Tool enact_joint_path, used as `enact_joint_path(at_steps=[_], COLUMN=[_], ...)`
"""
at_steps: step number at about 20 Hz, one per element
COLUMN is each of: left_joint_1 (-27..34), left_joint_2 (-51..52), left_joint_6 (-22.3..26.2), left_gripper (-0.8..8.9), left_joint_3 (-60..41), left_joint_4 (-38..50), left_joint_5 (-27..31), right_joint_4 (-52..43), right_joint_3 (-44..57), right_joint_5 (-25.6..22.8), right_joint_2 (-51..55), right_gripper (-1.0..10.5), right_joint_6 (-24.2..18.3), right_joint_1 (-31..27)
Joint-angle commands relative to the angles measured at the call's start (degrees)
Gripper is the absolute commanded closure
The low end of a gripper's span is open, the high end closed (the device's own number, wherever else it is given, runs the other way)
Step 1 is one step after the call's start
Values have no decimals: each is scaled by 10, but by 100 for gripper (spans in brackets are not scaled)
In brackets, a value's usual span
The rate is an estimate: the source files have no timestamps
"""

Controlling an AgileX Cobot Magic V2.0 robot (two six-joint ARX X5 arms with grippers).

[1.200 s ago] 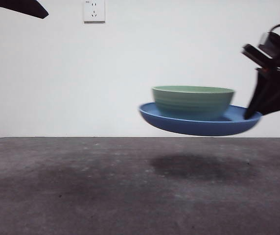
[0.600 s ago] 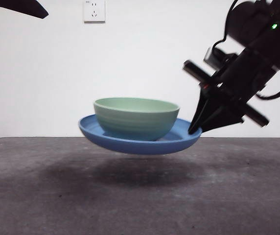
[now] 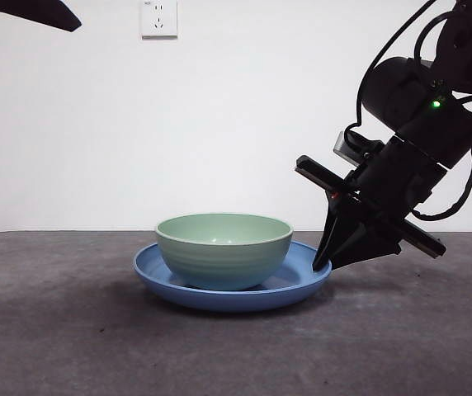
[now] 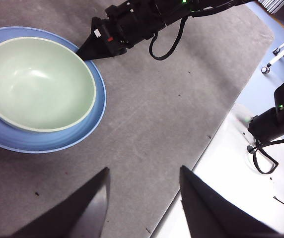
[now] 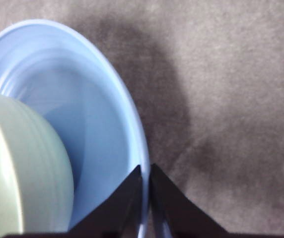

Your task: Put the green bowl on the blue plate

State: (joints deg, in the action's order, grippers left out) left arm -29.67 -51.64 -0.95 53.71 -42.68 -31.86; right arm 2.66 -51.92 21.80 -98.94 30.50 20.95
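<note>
The right gripper [image 3: 325,262] is clamped on the blue plate [image 3: 298,285] rim at 3 o'clock; a jerky release could slide the green bowl [image 3: 224,250]. The left gripper [image 4: 143,201] waits, jaws apart.

The right gripper [image 3: 323,262] lowered the blue plate [image 3: 298,285] (green bowl [image 3: 224,250] aboard) onto the table [image 3: 71,330].

Green bowl [image 3: 224,250] sits on blue plate [image 3: 302,280] (plate on the table [image 3: 71,330]).
</note>
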Motion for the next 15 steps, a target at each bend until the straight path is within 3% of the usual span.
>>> enact_joint_path(at_steps=[1, 8, 11, 15], left_joint_1=[-3, -3, -3, -3], left_joint_2=[-4, -4, -4, -4], left_joint_6=[5, 5, 5, 5], left_gripper=[588, 588, 588, 588], left_joint_3=[5, 5, 5, 5], left_joint_4=[2, -2, -2, -2], left_joint_5=[-3, -3, -3, -3], right_joint_4=[-5, 7, 10, 47], right_joint_3=[-12, -12, -13, -13], right_joint_5=[3, 2, 2, -26], right_joint_2=[-8, -8, -2, 41], right_gripper=[936, 821, 718, 717], right_joint_6=[10, 11, 18, 3], right_joint_1=[3, 4, 2, -3])
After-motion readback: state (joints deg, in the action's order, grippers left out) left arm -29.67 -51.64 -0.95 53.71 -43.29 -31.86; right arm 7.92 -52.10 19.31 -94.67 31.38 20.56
